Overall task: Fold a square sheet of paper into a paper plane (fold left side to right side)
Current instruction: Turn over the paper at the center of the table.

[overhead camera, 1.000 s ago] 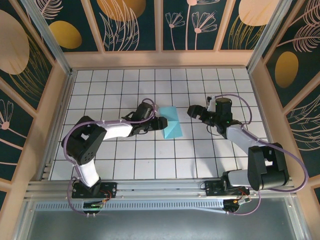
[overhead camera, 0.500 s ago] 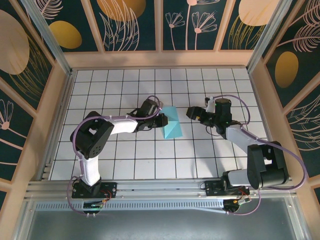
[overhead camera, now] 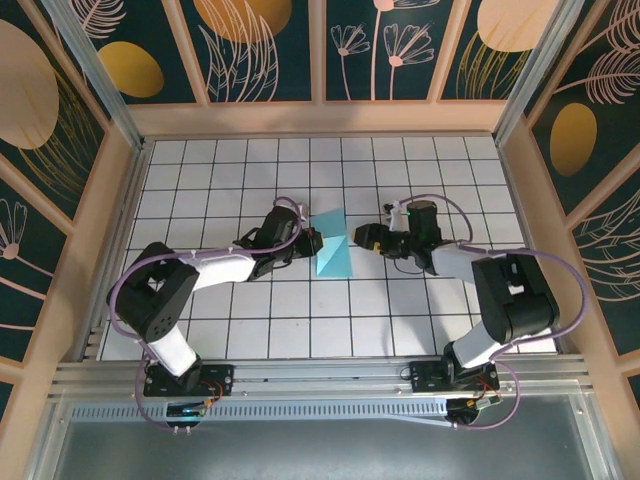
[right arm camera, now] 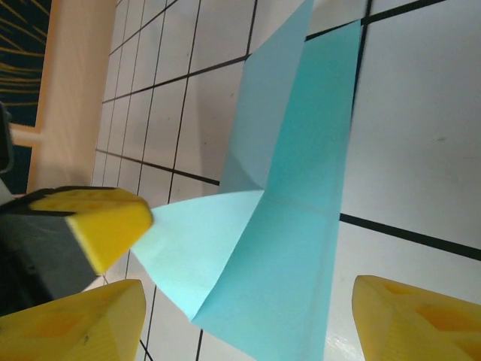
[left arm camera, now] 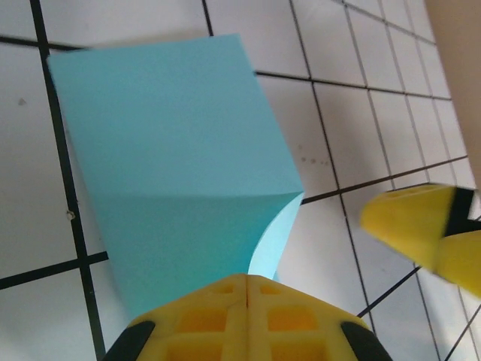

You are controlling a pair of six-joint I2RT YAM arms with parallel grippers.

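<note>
The square sheet of paper [overhead camera: 336, 252], turquoise and partly folded, lies mid-table with one flap raised off the tiles. My left gripper [overhead camera: 312, 240] is shut on that flap's left edge. In the left wrist view the yellow fingers [left arm camera: 248, 280] meet with the paper [left arm camera: 173, 143] pinched between them. My right gripper [overhead camera: 366, 238] is open just right of the sheet. In the right wrist view its fingers [right arm camera: 249, 301] straddle the near end of the paper [right arm camera: 301, 226] without touching it, and the left gripper's fingertip [right arm camera: 94, 218] holds the pale flap's corner.
The white grid table [overhead camera: 250, 320] is boxed in by wooden walls [overhead camera: 320, 118] at the back and both sides. A metal rail [overhead camera: 320, 375] runs along the near edge by the arm bases.
My left gripper has shut on the paper's left edge and raised a flap. My right gripper has moved left up to the sheet with its jaws narrowing.
</note>
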